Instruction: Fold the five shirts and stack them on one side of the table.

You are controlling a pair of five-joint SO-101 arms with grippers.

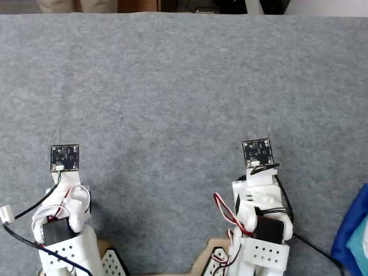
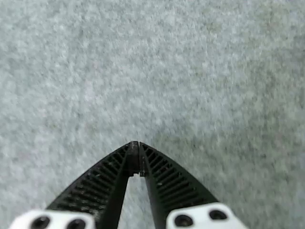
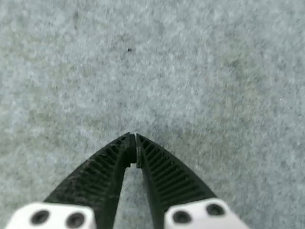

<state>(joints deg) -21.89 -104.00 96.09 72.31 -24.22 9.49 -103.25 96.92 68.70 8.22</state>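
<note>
Table [image 1: 184, 86]: grey felt cover, seen from above; you have two arms side by side at its near edge, one arm [image 1: 60, 221] toward the picture's left, the other arm [image 1: 261, 221] toward its right; which is your left and which your right cannot be told from the wrist views.

Left gripper [image 2: 135, 145]: your wrist view looks down on it above the felt; its two black ribbed fingers [image 2: 102, 183] meet at the tips, clenched, gripping nothing; a narrow wedge of felt shows between them farther back.

Right gripper [image 3: 133, 138]: same posture above the felt; fingers [image 3: 167, 176] pressed tip to tip, clenched on nothing; whether either gripper's tip touches the felt cannot be told.

Blue cloth [image 1: 352, 227]: a bunched heap at the table's near right corner, cut off by the picture's edge; a lighter turquoise piece [image 1: 363, 241] lies against it; the heap sits near the arm on that side but apart from it; a black cable [image 1: 313, 247] runs from that arm's base toward the heap; how many shirts you have in it cannot be told.
</note>
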